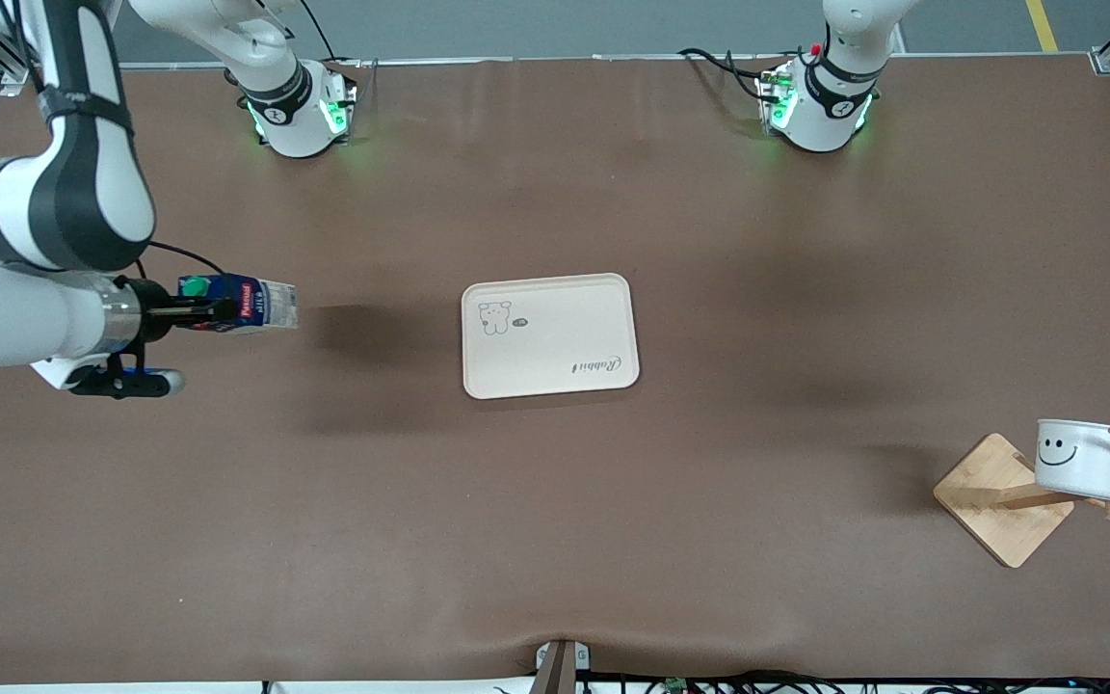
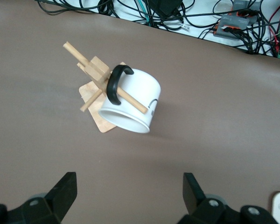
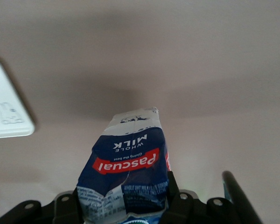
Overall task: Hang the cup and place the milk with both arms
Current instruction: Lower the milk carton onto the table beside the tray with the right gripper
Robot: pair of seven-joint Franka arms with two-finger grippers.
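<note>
While the cup (image 1: 1081,460) is hanging by its black handle on a peg of the wooden rack (image 1: 1002,499) at the left arm's end of the table, the milk (image 1: 245,305) is lying sideways in the air, clamped in the right gripper (image 1: 218,310) over bare table toward the right arm's end, beside the tray (image 1: 549,334). Up over the rack, the left gripper (image 2: 130,196) is hovering with fingers spread wide, holding nothing

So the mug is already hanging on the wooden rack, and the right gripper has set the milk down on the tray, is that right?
Not quite. The mug does hang on the wooden rack, but the front view shows the right gripper holding the milk in the air; the tray has nothing on it.
</note>
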